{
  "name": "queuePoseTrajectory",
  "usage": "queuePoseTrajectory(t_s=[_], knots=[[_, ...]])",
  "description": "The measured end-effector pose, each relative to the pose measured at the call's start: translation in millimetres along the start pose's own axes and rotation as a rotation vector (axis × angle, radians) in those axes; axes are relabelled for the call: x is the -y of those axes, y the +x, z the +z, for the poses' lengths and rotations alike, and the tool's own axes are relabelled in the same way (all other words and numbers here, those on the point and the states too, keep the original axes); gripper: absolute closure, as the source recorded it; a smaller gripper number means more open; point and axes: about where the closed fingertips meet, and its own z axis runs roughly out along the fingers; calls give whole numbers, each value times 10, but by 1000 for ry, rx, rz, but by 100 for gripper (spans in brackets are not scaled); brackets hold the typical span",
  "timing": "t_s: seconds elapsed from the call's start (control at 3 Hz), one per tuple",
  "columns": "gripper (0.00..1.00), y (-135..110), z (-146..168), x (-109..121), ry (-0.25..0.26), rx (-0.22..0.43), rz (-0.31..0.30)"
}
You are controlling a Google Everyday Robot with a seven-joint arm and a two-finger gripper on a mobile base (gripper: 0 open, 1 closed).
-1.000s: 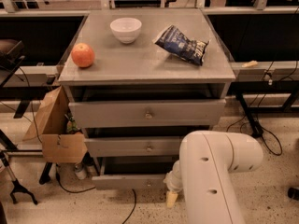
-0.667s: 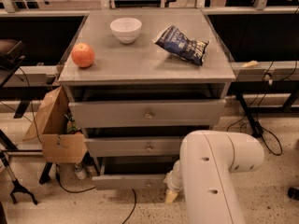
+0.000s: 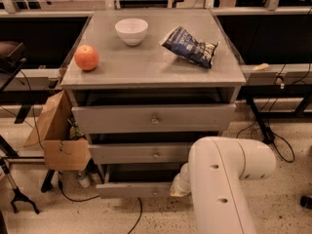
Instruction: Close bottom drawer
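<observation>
The bottom drawer (image 3: 131,189) is the lowest, slimmest grey front of the cabinet. It stands pulled out a little, with a dark gap above its front panel. Its knob is visible to the left of my arm. My white arm (image 3: 222,179) fills the lower right of the camera view. Its wrist end (image 3: 179,185) reaches the right part of the bottom drawer's front. The gripper itself is visible to the left of the arm. The middle drawer front (image 3: 146,153) and the tall top drawer front (image 3: 153,118) both stand slightly out too.
On the cabinet top (image 3: 146,65) lie an orange fruit (image 3: 87,57), a white bowl (image 3: 131,31) and a dark blue snack bag (image 3: 190,46). An open cardboard box (image 3: 56,133) stands at the cabinet's left. Cables run across the speckled floor (image 3: 287,199).
</observation>
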Motion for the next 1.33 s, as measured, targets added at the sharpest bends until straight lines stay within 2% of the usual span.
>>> queuePoseTrajectory(t_s=[0.33,0.67,1.0,1.33], knots=[[89,37,-9,253,45,26,44],[100,45,-18,215,47,27,46],[82,56,-1,181,52,36,59],[59,71,24,209,73,58,89]])
